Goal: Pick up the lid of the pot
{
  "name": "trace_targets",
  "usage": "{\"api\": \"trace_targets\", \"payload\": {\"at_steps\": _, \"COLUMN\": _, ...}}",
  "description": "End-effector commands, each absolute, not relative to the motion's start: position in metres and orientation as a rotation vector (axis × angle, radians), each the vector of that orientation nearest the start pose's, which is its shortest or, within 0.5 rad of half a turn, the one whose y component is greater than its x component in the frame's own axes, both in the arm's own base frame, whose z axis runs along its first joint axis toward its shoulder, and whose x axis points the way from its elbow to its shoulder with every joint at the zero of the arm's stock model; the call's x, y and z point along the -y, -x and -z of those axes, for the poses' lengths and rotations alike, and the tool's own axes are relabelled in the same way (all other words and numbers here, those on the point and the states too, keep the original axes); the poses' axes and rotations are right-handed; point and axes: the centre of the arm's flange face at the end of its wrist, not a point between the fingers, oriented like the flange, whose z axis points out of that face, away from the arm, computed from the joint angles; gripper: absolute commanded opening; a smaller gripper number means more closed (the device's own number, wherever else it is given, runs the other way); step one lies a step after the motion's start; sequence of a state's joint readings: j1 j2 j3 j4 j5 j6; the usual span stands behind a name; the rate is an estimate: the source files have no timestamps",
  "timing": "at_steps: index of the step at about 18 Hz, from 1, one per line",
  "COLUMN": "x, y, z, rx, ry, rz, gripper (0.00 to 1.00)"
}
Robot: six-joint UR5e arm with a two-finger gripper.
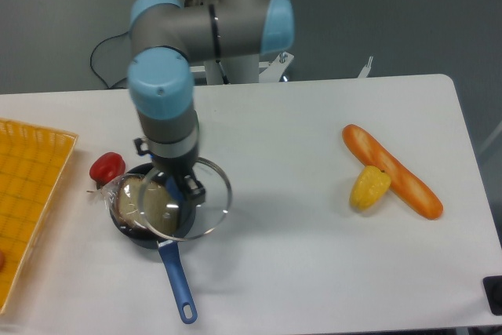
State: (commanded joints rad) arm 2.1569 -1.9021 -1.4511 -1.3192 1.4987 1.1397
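A round glass pot lid (205, 208) with a metal rim hangs tilted and shifted to the right over a small dark pan (132, 225), which has a blue handle (178, 282) pointing toward the front edge. My gripper (171, 187) comes straight down onto the middle of the lid and is shut on the lid's knob, which the fingers hide. Something brownish lies inside the pan, seen through the glass.
A red vegetable (107, 167) sits just left of the pan. An orange tray (31, 186) lies at the left edge. A long bread roll (400, 176) and a yellow item (369, 187) lie at the right. A black object (494, 294) is at the front right corner.
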Motion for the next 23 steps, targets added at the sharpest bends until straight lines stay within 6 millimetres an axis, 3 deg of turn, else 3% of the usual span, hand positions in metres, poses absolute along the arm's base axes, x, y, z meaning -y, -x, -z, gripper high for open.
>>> {"api": "trace_targets", "payload": {"at_steps": 23, "x": -0.5935, "y": 0.2261, "z": -0.3952, "rx": -0.823, "ry": 2.914, "rz": 0.042, "gripper": 0.52}}
